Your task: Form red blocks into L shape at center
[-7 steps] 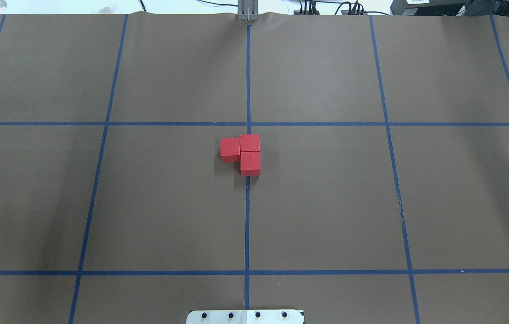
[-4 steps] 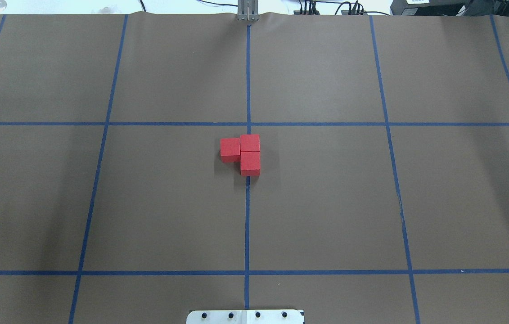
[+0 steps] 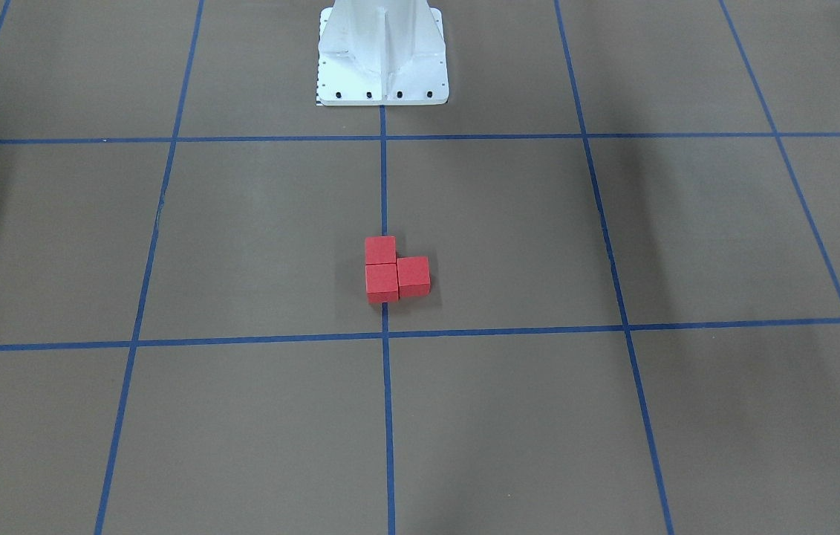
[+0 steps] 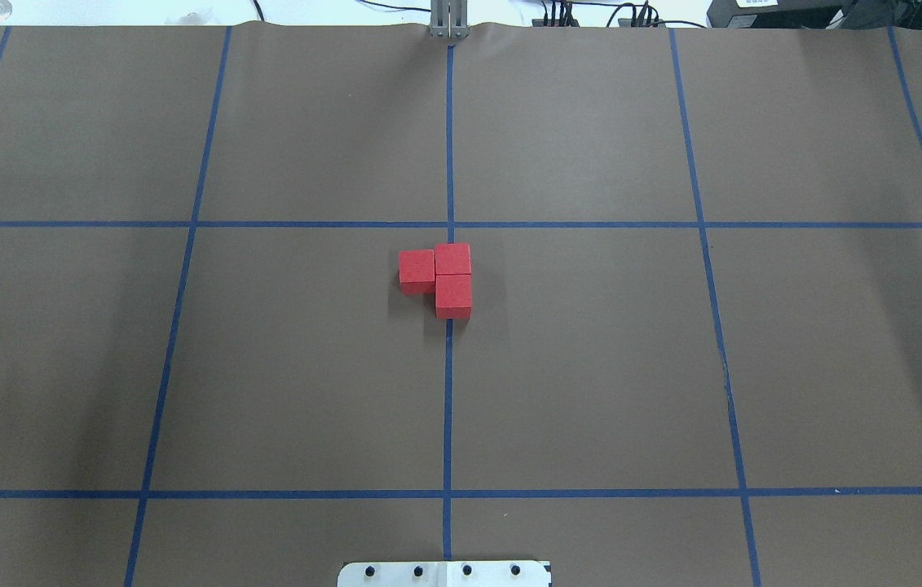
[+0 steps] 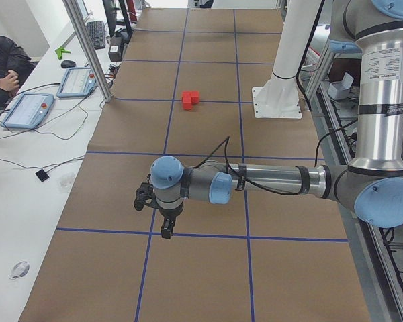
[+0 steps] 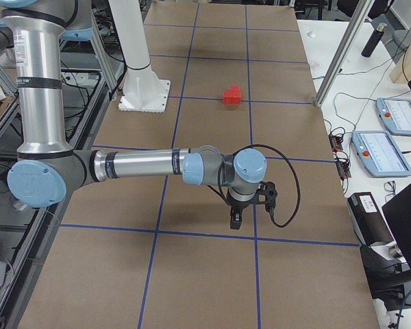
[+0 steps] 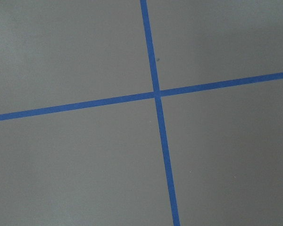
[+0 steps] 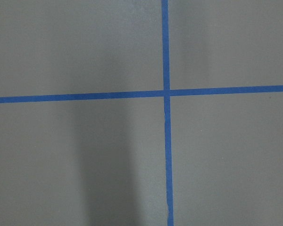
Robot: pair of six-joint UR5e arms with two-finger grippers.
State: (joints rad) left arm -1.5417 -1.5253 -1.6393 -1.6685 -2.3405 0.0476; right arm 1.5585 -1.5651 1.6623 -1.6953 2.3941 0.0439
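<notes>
Sitting unchanged since the earlier overhead frames, the red blocks (image 4: 438, 280) touch in an L at the center (image 4: 478, 350) (two on the blue tape line (image 4: 447, 408)). The left gripper (image 5: 166, 233) and right gripper (image 6: 235, 223) hang over brown paper (image 5: 201, 282); released or clenched, I cannot tell. At upper left, tablets (image 5: 27, 111) lie on a side bench (image 5: 13, 174).

Plain red blocks (image 4: 452, 262) on brown surface (image 4: 591, 367) with blue tape grid (image 4: 447, 408); white base (image 4: 444, 574)

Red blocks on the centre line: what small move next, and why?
Probably none beyond a tidy-up: the three small matte red cubes already touch in an L on the middle blue tape line. The side cube sits slightly off flush, so a light nudge away from the robot's white metal base might square it.
</notes>
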